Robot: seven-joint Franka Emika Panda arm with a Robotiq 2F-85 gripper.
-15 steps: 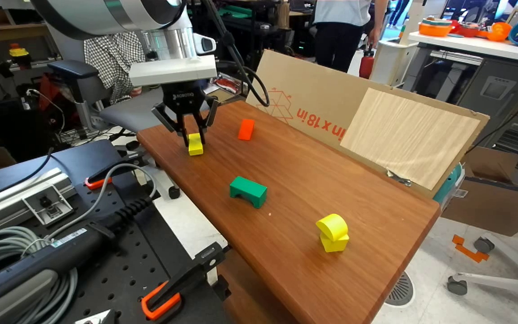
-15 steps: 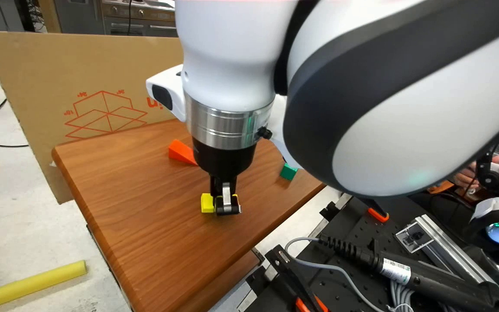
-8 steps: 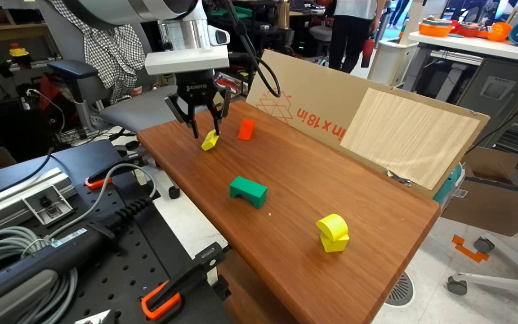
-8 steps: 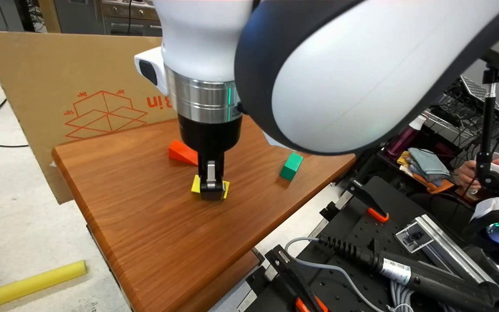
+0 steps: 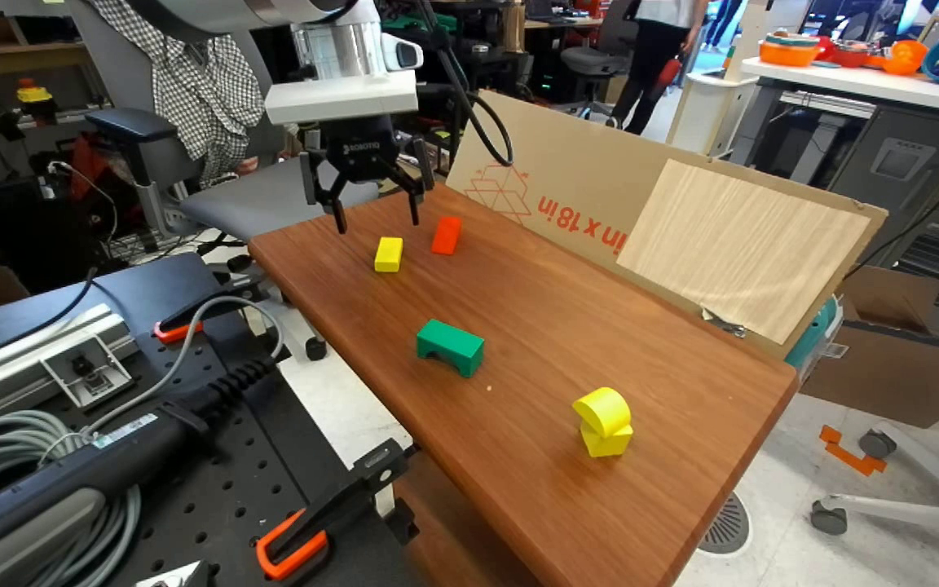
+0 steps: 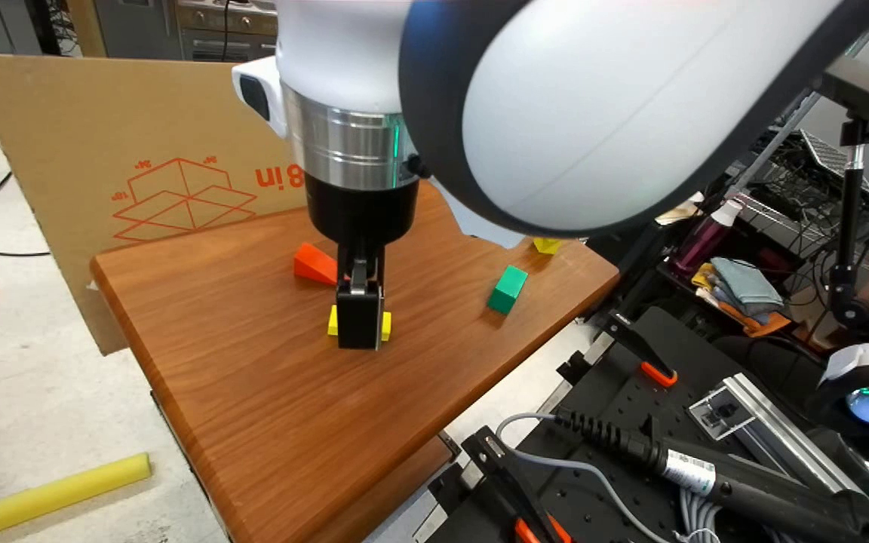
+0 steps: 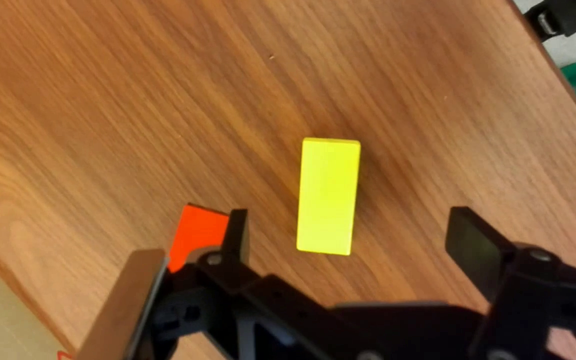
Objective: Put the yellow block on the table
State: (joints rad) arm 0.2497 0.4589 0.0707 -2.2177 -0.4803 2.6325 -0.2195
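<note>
The yellow block [image 5: 389,254] lies flat on the reddish-brown table [image 5: 535,310], near the orange-red block [image 5: 447,235]. From the wrist, the whole upper face of the yellow block [image 7: 328,197] shows, with bare wood around it. My gripper [image 5: 378,221] hangs above and a little behind it, jaws spread wide and holding nothing. Both fingertips stand apart from the block in the wrist view. In an exterior view the gripper hides the middle of the yellow block [image 6: 386,326], leaving only its ends visible.
A green arch block [image 5: 451,346] stands mid-table. Toward the far end, a rounded yellow piece [image 5: 603,410] rests on a chunkier yellow block [image 5: 606,443]. A cardboard sheet [image 5: 584,159] rises along one long edge. Black clamps [image 5: 372,473] sit beside the opposite edge.
The gripper has opened and risen off the yellow block. The block was between the fingers, then tilted against one fingertip, and now lies flat, shifted slightly toward the orange-red block.
</note>
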